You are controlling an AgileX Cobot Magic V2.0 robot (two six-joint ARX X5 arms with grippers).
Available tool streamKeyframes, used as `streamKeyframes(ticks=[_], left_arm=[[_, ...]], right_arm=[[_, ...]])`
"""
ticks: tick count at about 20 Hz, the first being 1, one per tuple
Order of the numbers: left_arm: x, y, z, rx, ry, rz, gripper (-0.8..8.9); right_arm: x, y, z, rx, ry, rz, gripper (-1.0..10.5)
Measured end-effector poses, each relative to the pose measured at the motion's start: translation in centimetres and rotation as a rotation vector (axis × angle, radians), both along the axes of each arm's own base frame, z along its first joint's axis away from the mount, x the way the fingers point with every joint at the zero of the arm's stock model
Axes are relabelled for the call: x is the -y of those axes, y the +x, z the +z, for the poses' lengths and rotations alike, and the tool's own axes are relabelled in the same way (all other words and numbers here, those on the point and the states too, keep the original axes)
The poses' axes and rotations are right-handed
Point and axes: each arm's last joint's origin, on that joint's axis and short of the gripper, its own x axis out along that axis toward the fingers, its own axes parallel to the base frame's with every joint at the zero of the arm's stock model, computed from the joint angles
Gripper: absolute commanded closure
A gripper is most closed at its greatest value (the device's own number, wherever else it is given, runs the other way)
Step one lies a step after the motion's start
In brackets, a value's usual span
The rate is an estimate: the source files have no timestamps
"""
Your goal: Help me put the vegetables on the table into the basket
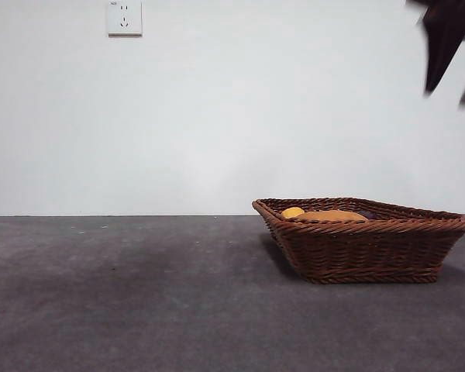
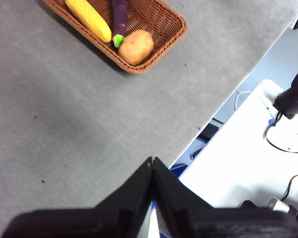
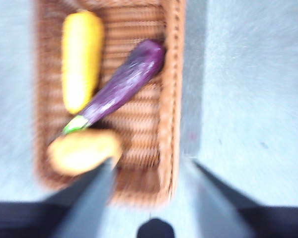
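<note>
Looking level, the basket (image 1: 364, 239) hides most; from above, corn (image 3: 79, 59), eggplant (image 3: 120, 87), potato (image 3: 82, 151) lie inside. Right gripper (image 3: 151, 173) gapes empty above; left gripper (image 2: 152, 166) closed, well aside.

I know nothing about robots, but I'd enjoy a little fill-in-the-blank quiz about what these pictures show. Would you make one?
1. All three vegetables, the yellow corn, the purple eggplant and the potato, lie inside the ____.
2. The eggplant lies between the corn and the ____.
3. The left gripper has its jaws ____, away from the basket.
4. The right gripper, above the basket, has its jaws ____.

Missing words: basket; potato; shut; open
</note>
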Motion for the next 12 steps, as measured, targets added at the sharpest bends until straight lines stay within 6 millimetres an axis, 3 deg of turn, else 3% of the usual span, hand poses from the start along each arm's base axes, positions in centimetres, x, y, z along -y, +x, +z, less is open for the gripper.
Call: streamKeyframes(ticks=[4,8,10,12], left_arm=[[-0.7,-0.7,0.3,0.022,-0.021,0.001,8.22],[-1.2,-1.3,0.5,0.029,-0.048,-0.003,8.17],[-1.5,-1.7,0.6,0.015,-0.079,-0.028,8.17],[-1.5,-1.7,0.6,0.014,-0.08,-0.028,8.17]], right_arm=[[-0.1,-8.8,6.6,0.256,-0.037,-0.006,9.5],[0.5,-17.7,10.0,0.479,-0.03,-0.018,9.5],[0.7,-20.4,10.6,0.553,-0.049,-0.041,9.5],[0.9,-21.4,10.6,0.563,-0.078,-0.068,9.5]])
